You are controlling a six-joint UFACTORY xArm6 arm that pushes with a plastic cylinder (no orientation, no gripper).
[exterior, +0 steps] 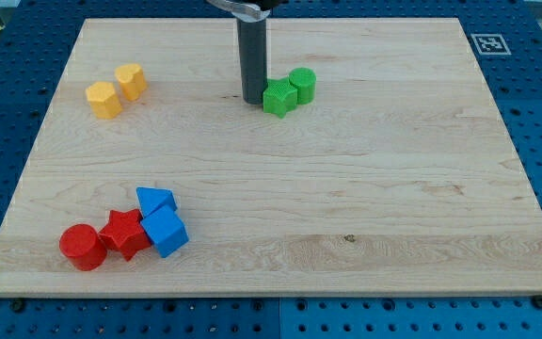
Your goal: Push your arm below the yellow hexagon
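Observation:
Two yellow blocks sit at the view's upper left: a yellow hexagon (103, 99) and another yellow block (132, 81) just to its upper right, touching it. My tip (253, 99) stands near the top centre of the board, right against the left side of a green block (278, 98). The tip is far to the right of the yellow hexagon, at about the same height in the view.
A green cylinder (302, 84) touches the green block's upper right. At the lower left lie a red cylinder (83, 247), a red star (125, 234), a blue triangular block (155, 201) and a blue cube (166, 233), clustered together. The wooden board (393, 188) lies on a blue perforated table.

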